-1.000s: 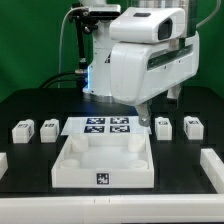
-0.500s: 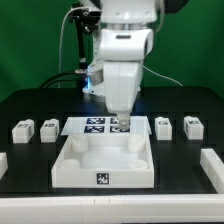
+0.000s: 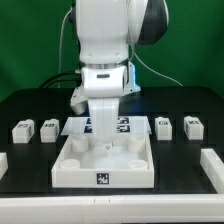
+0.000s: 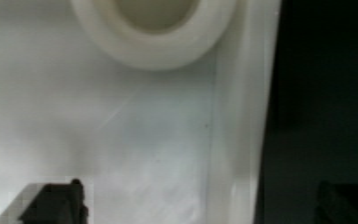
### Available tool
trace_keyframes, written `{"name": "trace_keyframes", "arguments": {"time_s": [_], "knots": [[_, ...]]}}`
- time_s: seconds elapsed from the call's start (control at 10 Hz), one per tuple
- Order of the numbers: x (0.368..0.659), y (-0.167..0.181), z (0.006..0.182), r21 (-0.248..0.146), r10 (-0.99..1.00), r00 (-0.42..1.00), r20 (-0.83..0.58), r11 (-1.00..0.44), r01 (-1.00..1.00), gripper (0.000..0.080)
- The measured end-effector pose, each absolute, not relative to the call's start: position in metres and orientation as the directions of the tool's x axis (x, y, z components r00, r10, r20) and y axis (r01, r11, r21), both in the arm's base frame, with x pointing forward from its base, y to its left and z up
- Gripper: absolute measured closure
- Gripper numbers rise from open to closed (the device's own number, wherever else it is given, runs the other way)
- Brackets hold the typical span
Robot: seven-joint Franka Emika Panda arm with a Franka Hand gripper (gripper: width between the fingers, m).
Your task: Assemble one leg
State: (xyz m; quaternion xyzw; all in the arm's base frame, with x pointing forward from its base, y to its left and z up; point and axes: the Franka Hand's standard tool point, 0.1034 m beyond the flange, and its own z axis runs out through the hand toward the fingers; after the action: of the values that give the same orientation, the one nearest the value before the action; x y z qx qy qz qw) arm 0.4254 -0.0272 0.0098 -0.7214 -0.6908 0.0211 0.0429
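On black table (image 3: 30,105), parted jaws overhang white tray (image 3: 70,168).

1. Table (image 3: 25,110): plain black.
2. Backdrop (image 3: 30,40): green.
3. Arm (image 3: 100,40): white shell, black patch at upper joint.
4. Legs (image 3: 22,130): white, each with a black-and-white square tag.
5. Tray-like piece (image 3: 75,172): white, one black-and-white tag on its front wall.
6. Marker board (image 3: 125,125): white, black tags.
7. Fingers (image 4: 51,203): black.

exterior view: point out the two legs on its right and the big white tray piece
inner leg (image 3: 164,128), exterior view, its tagged front face
outer leg (image 3: 193,128), exterior view, its tagged front face
tray piece (image 3: 75,176), exterior view, front wall left of its tag
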Motion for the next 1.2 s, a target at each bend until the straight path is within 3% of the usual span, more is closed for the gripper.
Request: {"name": "trace_keyframes", "arguments": {"time_s": [0.2,0.4,0.5,0.7,1.2], "knots": [[0.4254,-0.0322,0.0071,-0.095,0.998,0.06,0.029,-0.057,0.994,0.015],[0.4246,-0.0325,0.0064,-0.097,0.998,0.061,0.029,-0.058,0.994,0.0412],[0.4244,-0.0326,0.0063,-0.097,0.998,0.062,0.029,-0.058,0.994,0.0412],[0.4238,-0.0328,0.0057,-0.099,0.998,0.062,0.029,-0.059,0.993,0.0721],[0.428,-0.0333,0.0075,-0.08,0.998,0.063,0.029,-0.06,0.995,0.0735]]}}
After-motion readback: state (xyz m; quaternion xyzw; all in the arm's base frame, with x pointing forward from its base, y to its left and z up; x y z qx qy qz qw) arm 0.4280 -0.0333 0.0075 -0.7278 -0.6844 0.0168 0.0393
